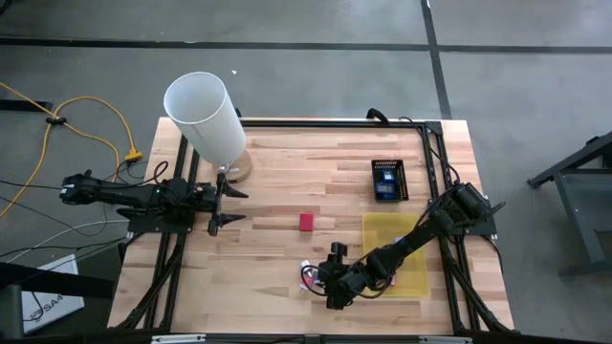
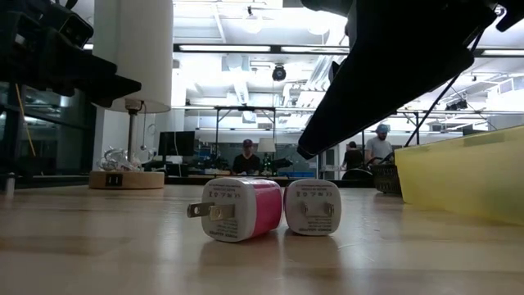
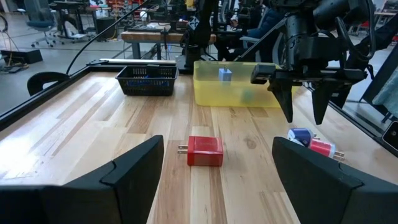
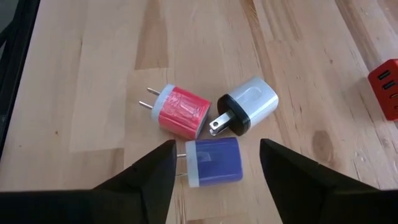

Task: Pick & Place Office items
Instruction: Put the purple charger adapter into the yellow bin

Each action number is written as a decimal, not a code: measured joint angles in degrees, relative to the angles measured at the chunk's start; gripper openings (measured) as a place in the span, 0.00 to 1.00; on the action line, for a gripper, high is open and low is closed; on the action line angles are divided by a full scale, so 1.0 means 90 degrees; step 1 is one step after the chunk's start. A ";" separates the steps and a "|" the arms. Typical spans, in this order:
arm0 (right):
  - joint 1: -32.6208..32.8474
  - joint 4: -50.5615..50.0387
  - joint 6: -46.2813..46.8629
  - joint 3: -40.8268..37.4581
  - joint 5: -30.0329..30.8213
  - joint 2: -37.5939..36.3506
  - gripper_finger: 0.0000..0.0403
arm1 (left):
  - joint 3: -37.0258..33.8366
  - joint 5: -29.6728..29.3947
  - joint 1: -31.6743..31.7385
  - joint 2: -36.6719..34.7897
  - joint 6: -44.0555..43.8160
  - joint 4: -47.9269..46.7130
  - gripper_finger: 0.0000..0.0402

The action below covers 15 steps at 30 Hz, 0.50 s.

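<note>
Three small plug adapters lie together on the wood near the table's front: a pink one [image 4: 182, 112], a white one [image 4: 252, 102] and a blue one [image 4: 214, 160]. They rest on their sides, touching or nearly so. My right gripper [image 4: 216, 147] hovers over them, slanting down and open, one finger on either side of the blue adapter and clear of it. A red adapter [image 1: 306, 223] lies alone at mid-table. My left gripper [image 1: 229, 205] waits open at the table's left, pointing level at the red adapter [image 3: 205, 151].
A yellow translucent tray [image 1: 394, 234] stands right of the adapters, under my right arm, with a small blue piece [image 3: 225, 74] inside. A black basket [image 1: 387, 180] sits behind it. A tall white cylinder [image 1: 206, 119] on a round base stands at the far left. People are in the room beyond.
</note>
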 joint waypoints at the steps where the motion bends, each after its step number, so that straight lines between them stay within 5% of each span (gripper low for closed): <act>1: 0.0000 0.0000 -0.0005 0.0000 0.0007 0.0001 0.54 | -0.0001 0.0000 0.0000 -0.0002 0.0000 0.0000 0.73; 15: -0.0053 0.0374 -0.0143 -0.0005 -0.0155 0.0403 0.54 | -0.0002 0.0000 0.0000 -0.0001 0.0000 0.0034 0.73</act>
